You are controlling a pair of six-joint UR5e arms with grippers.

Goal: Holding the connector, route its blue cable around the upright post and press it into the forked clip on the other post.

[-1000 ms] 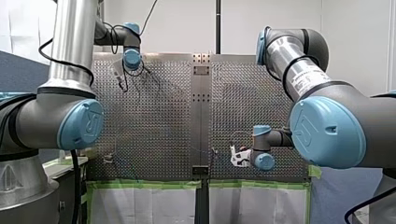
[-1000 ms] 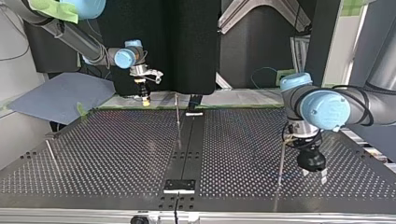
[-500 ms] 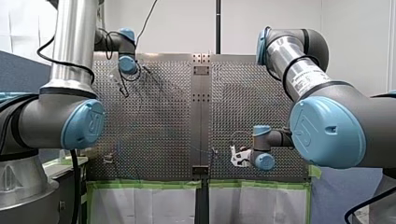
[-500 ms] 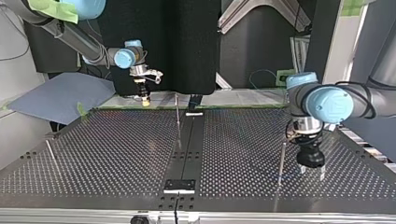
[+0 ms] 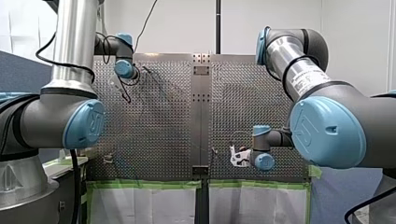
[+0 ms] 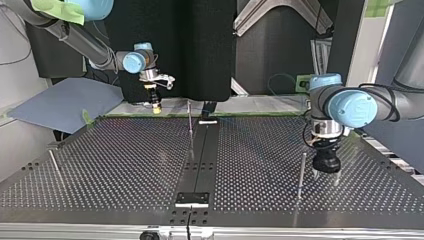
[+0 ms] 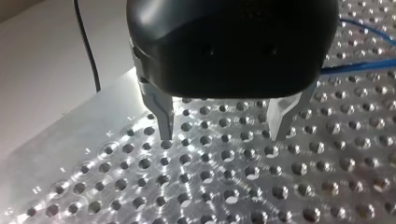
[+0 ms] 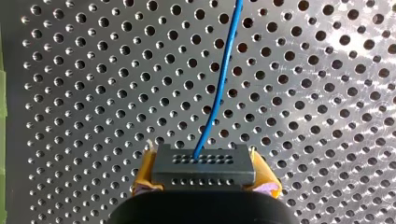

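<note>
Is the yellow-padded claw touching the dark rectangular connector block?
Touching. Right wrist view: the right claw clamps the dark rectangular connector block between yellow pads.

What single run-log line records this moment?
right tool: shut on connector | blue cable: leads ahead from connector | left tool: open, empty, beside post

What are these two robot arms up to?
My right gripper is shut on a dark connector, its blue cable trailing away over the perforated table. My left gripper hangs open and empty above the table, beside a thin upright post.
</note>
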